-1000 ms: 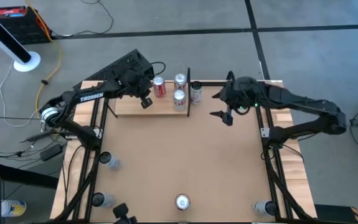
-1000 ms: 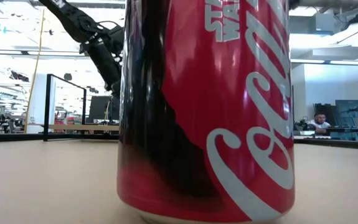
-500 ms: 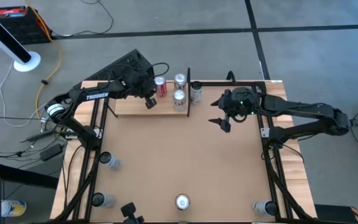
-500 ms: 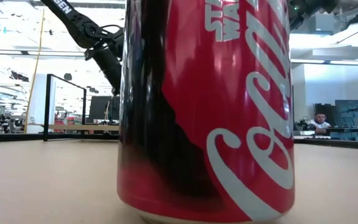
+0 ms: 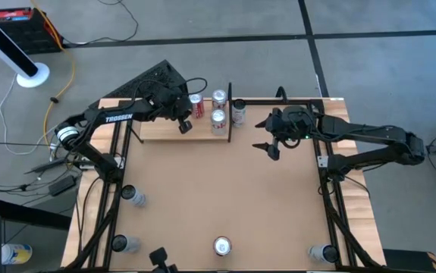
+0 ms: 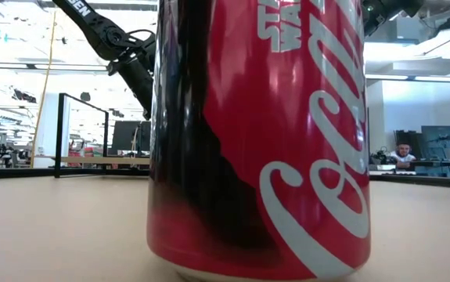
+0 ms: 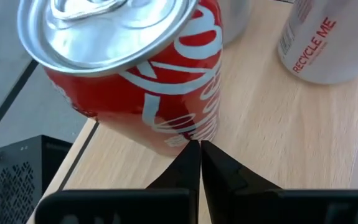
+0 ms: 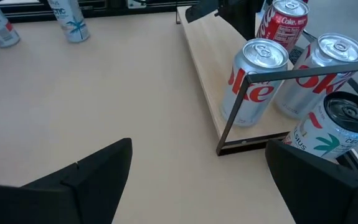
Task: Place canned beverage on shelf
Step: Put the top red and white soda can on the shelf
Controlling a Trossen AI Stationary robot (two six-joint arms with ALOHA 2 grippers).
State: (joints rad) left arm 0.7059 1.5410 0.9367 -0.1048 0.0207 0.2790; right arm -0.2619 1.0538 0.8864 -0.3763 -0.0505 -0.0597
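On the shelf [image 5: 176,129] at the bench's far edge, red can [image 7: 135,74] upright, base in view beside left claw [image 7: 198,163] with fingers together, right claw [image 5: 267,145] spread apart, nothing held.

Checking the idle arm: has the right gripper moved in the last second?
Yes. The right gripper shifted slightly toward the shelf's black end piece and the table's near side.
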